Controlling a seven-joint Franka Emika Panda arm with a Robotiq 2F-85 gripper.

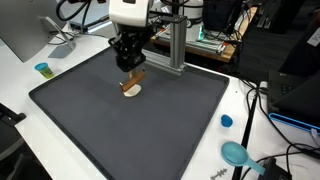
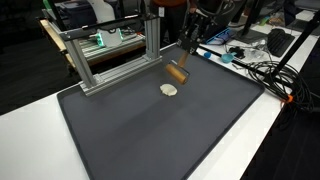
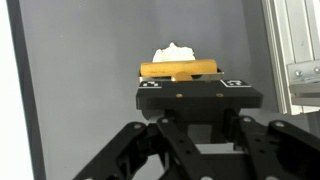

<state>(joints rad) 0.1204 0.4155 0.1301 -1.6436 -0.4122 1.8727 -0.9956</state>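
My claw [image 3: 190,82] is clamped across a tan wooden roller [image 3: 180,69], held crosswise right over a white crumpled lump [image 3: 172,52] on the dark grey mat [image 1: 170,120], so I judge a firm, level squeeze and slow, straight motion serve best.

arm [image 1: 128,12] – reaching down | wrist [image 1: 129,40] tilted | jaws narrowed – gripping
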